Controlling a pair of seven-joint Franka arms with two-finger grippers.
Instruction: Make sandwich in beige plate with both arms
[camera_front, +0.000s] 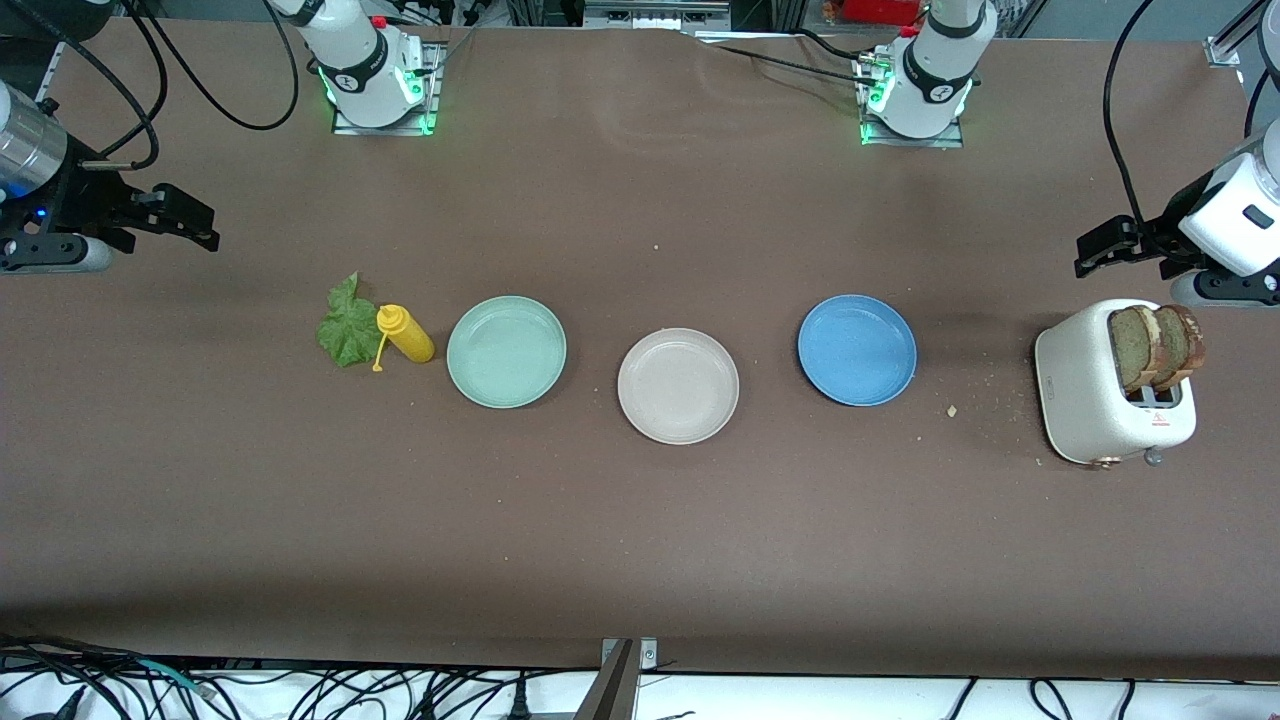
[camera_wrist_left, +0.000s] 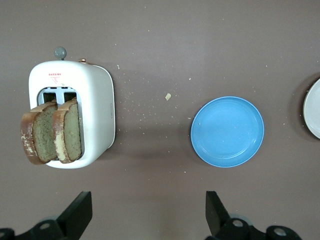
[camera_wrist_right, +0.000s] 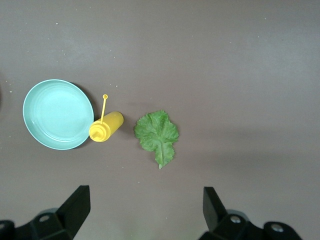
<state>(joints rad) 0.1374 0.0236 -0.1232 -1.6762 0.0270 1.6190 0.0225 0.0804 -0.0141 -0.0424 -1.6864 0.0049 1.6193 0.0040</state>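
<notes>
Round matte beige plate (camera_front: 678, 385), bare, between mint-green plate (camera_front: 506, 351) and blue plate (camera_front: 857, 349). Bread slices (camera_front: 1157, 346) upright in white toaster (camera_front: 1100, 400); lettuce leaf (camera_front: 347, 323) beside yellow bottle (camera_front: 405, 334). Left gripper (camera_wrist_left: 145, 215) spread, over table near toaster; right gripper (camera_wrist_right: 142, 212) spread, over table near leaf.

The left end effector (camera_front: 1098, 252) hangs in the air above the tabletop (camera_front: 640, 540) at the left arm's end, its fingers (camera_wrist_left: 80, 210) spread wide and holding nothing. The right end effector (camera_front: 190, 222) hangs over the tabletop at the right arm's end, fingers (camera_wrist_right: 77, 205) likewise apart and apparently empty.
</notes>
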